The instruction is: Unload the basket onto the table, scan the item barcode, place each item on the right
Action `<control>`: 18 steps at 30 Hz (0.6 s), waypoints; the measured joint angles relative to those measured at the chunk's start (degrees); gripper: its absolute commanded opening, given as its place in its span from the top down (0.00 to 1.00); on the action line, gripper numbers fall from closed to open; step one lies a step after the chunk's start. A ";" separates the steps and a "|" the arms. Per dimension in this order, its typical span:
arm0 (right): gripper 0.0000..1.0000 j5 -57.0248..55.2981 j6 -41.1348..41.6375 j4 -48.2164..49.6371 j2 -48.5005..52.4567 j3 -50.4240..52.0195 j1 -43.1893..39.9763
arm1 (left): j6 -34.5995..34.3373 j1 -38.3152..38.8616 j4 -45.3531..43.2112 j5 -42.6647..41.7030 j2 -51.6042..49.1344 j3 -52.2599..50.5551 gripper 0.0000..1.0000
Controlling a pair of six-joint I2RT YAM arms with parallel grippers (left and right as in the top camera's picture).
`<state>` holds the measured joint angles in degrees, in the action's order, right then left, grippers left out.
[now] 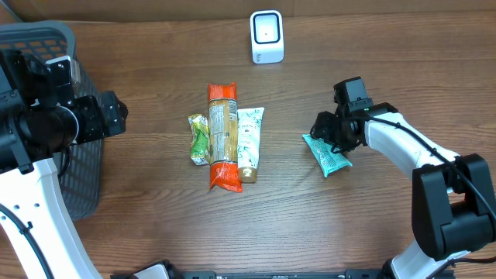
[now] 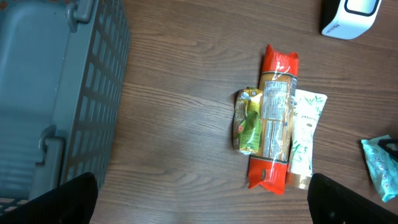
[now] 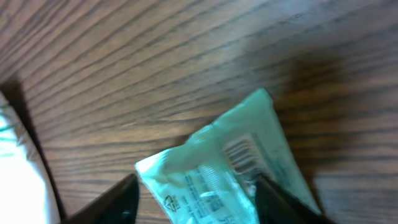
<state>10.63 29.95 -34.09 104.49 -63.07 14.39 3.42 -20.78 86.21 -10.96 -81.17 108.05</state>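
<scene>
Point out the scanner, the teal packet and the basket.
scanner point(image 1: 266, 36), overhead view, front face.
teal packet point(image 3: 240, 155), right wrist view, its barcode.
basket point(image 2: 87, 106), left wrist view, gridded wall.

Left arm point(image 1: 35, 201): white link, black joints, black cable.
Right arm point(image 1: 403, 143): white link, black joints.
Right gripper point(image 3: 199, 199): black.

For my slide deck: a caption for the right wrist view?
Right gripper open around a teal packet lying barcode up on the wooden table.
</scene>
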 measured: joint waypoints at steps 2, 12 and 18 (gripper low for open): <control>0.21 0.28 0.00 0.00 -0.07 -0.22 0.00 | 0.00 0.00 0.00 0.00 0.00 0.00 0.01; 0.00 2.60 -6.45 -8.76 0.26 -5.55 -0.15 | 0.00 0.00 0.00 0.00 0.00 0.00 0.00; 0.00 1.88 -5.53 -13.90 -6.01 -9.70 -0.26 | 0.00 0.00 -0.02 0.00 0.00 0.00 0.00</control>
<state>12.51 24.43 -47.99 98.48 -72.77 14.13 3.42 -20.78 86.19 -10.96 -81.17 108.05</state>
